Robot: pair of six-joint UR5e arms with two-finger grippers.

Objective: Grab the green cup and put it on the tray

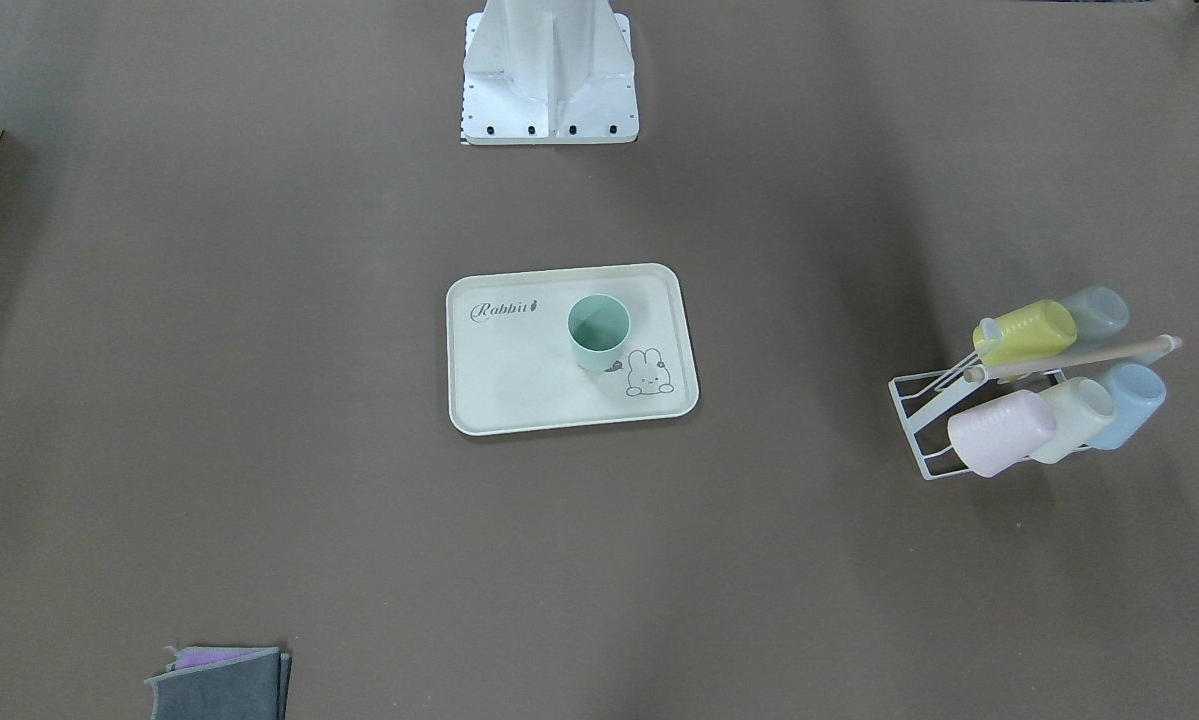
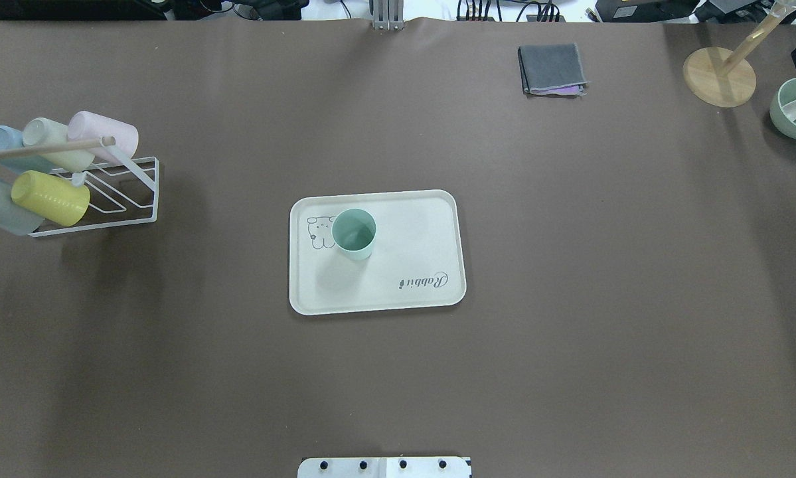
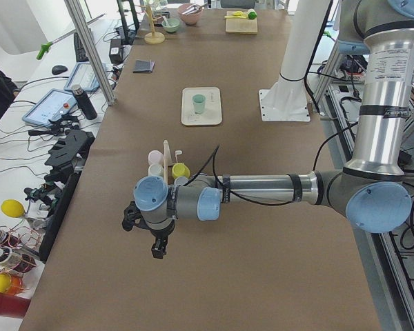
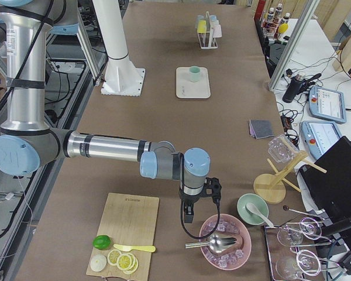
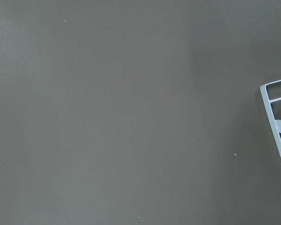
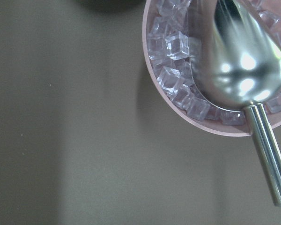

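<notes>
On one tray [image 1: 519,392], one green cup [image 1: 598,333]

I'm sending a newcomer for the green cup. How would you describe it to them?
Find the cream tray at the middle of the table. The green cup stands upright on it, next to the bunny drawing. It is the only cup there; the other pastel cups sit on the white rack.
</notes>
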